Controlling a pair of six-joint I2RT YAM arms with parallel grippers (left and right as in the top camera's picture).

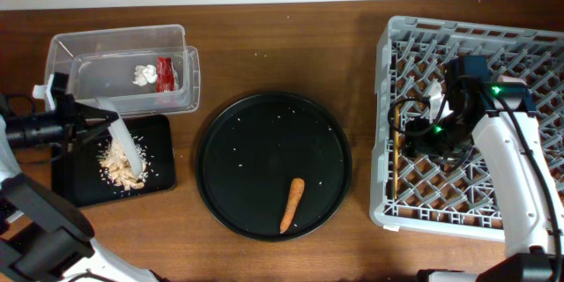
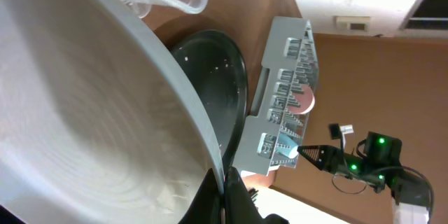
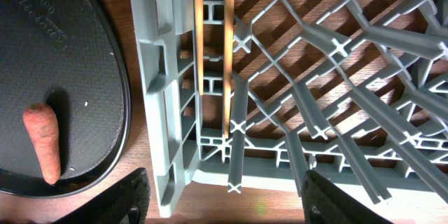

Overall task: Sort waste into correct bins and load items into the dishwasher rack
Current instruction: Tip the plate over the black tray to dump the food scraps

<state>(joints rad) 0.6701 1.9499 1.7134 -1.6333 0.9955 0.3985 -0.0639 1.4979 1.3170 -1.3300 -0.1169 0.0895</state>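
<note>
L gripper (image 1: 95,122) is clamped on the rim of the white bowl (image 1: 123,144); in the L wrist cam the rim runs down between the fingers (image 2: 225,194) and the bowl's inside fills most of the view. From overhead I see the bowl tipped steeply on edge over the shallow black tray (image 1: 159,137), w/ the beige food scraps (image 1: 122,169) heaped in the tray right under its lower edge. Just behind that tray is the clear tub (image 1: 115,33), holding the crumpled tissue (image 1: 145,74) and the red wrapper (image 1: 165,74) side by side. Mid-table (image 1: 282,44) sits the big round black tray (image 1: 264,141); the orange carrot (image 1: 292,204) lies on its near-right part, plus a few pale crumbs. R gripper (image 3: 225,199) hangs over the near-left part of the dishwasher rack (image 1: 414,31), spread wide, holding nothing; both fingers (image 3: 126,197) sit at the bottom corners of the R wrist cam, far apart. Two thin wooden sticks (image 3: 198,35) lie side by side in the rack, parallel to its left wall and just inside it. That same cam catches the carrot on the round tray, just outside the rack wall. Can't make out a cup or plate w/ any confidence; R arm covers part of the rack from above.
</note>
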